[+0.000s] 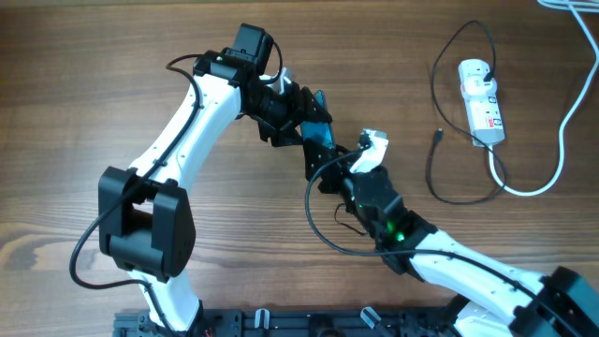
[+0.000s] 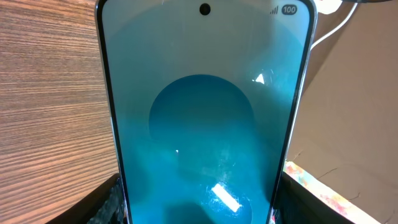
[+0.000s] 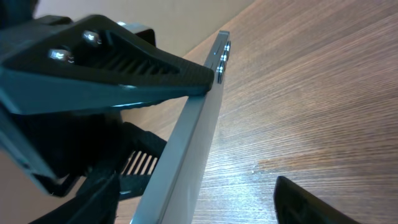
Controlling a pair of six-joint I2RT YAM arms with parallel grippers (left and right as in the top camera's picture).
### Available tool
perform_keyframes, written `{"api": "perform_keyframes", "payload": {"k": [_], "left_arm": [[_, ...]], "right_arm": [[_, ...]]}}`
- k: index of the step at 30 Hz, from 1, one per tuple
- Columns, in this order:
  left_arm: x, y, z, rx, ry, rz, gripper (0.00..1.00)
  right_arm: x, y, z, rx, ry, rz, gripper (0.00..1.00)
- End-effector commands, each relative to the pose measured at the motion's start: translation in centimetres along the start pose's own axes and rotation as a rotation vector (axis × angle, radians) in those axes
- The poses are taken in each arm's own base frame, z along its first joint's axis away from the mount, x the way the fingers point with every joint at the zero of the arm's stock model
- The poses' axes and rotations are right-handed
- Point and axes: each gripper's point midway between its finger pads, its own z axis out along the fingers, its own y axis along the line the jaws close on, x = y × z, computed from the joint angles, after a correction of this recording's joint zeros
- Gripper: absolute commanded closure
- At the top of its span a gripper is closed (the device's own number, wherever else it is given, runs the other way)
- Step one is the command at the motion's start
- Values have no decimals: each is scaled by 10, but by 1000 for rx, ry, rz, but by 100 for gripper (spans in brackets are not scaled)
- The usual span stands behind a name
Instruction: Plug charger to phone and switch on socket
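Just ahead of the right gripper (image 3: pixel 193 193), whose two black fingers (image 3: pixel 308 202) stand wide apart at the lower corners of the view, the phone (image 3: pixel 186 130) is seen edge-on. Its silver rim slants away from between those fingers. The left gripper (image 3: pixel 183 112) clamps it from the left-finger side. One ribbed black finger presses its tip against the phone near the far end (right beside a row of small shiny lenses (image 3: pixel 222 61)), and a second ribbed finger lies beneath. Beyond the right finger spreads the wooden table (image 3: pixel 323 87), with a soft patch of glare.
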Motion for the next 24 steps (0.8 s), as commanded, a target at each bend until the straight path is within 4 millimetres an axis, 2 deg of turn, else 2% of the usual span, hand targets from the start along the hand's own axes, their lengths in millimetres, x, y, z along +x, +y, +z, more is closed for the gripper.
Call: {"api": "perform_keyframes", "payload": {"k": [1,3,6,8,13,15,20,24], "left_arm": [[2,-16,-9,30,-20,29,55],[2,-16,-9,30,-20,30,55],[2,-16,-9,30,-21,30,55],[1,-15,-9,27,-23,30,54],[2,-15,-9,27,-23,30,54],[2,-15,-9,27,-22,31,54],[4,-15,-5,7,-27,40,54],[5,-14,-3,-10,-33,47,54]], "right_arm": [[-5,14,14,-11,-18,3,27],[-4,15,18,-8,-15,3,36],[-6,16,17,-14,-21,6,43],[-6,17,17,-18,-23,12,57],[-7,17,17,-20,-23,36,59],[-6,18,17,-25,-18,36,65],[-3,19,17,-31,-3,35,69],[0,16,18,-19,7,31,78]]}}
